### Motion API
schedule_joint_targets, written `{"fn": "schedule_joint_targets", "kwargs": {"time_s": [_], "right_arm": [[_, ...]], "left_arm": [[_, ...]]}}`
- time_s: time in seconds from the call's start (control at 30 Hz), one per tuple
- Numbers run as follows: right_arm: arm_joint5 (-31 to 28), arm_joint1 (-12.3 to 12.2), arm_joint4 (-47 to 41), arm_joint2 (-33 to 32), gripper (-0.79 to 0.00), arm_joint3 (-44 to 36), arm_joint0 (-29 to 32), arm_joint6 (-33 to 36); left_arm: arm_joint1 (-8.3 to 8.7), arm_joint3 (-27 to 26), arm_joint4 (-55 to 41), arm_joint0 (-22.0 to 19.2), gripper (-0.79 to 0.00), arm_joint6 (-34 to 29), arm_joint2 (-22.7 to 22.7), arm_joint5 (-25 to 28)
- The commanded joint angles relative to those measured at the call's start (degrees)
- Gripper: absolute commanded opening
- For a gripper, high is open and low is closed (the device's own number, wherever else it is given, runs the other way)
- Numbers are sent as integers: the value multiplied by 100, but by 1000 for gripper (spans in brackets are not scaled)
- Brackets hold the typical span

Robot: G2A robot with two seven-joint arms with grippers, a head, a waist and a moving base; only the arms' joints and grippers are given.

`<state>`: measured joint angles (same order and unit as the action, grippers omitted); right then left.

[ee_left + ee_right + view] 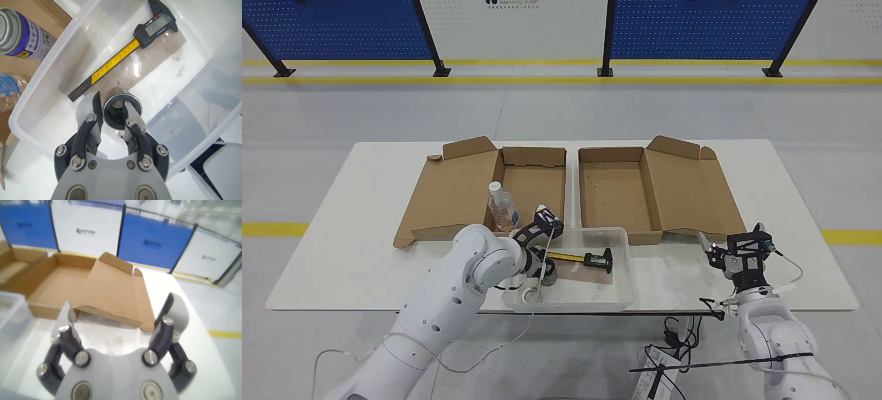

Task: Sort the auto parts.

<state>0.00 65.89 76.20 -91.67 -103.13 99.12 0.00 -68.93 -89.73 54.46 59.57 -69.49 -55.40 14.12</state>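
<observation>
A: Two grippers. What has the left one got?

B: The left gripper [111, 103] is down inside the clear bin [624, 268]. Its fingers are open astride the wall of a linear bearing [118, 90], one outside the steel sleeve and the other in the bore.

A: Is the bearing resting on the bin's floor?

B: I can't tell. It is just beside the plain end of the digital caliper [117, 60], which lies flat in the bin.

A: And the right?

B: The right gripper [118, 301] hangs over the white table [342, 250], well apart from the bin on the right arm's side. Its fingers are spread wide and hold nothing.

A: What lies round the bin?

B: Beyond its far side are the left cardboard box [532, 170] and the right cardboard box [617, 195], both open. A spray can [24, 37] and a water bottle [503, 208] sit on the left box's cardboard, near the bin's far corner.
</observation>
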Motion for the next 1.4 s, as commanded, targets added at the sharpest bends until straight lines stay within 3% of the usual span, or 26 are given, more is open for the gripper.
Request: {"fn": "schedule_joint_targets", "kwargs": {"time_s": [0.0,0.23,0.37,0.4,0.53,0.9,1.37], "right_arm": [[0,0,0,0,0,0,0,0],[0,0,0,0,0,0,0,0],[0,0,0,0,0,0,0,0],[0,0,0,0,0,0,0,0],[0,0,0,0,0,0,0,0],[0,0,0,0,0,0,0,0],[0,0,0,0,0,0,0,0]], "left_arm": [[-1,36,-39,-9,-474,2,9,-7],[1,129,-139,-41,-489,7,36,2],[5,158,-166,-38,-542,17,53,1],[6,158,-168,-37,-566,19,58,-1],[12,146,-191,-31,-785,46,66,-2],[54,-151,-180,40,-785,137,-17,-55],[208,-1306,-518,374,-785,-208,-526,-69]]}}
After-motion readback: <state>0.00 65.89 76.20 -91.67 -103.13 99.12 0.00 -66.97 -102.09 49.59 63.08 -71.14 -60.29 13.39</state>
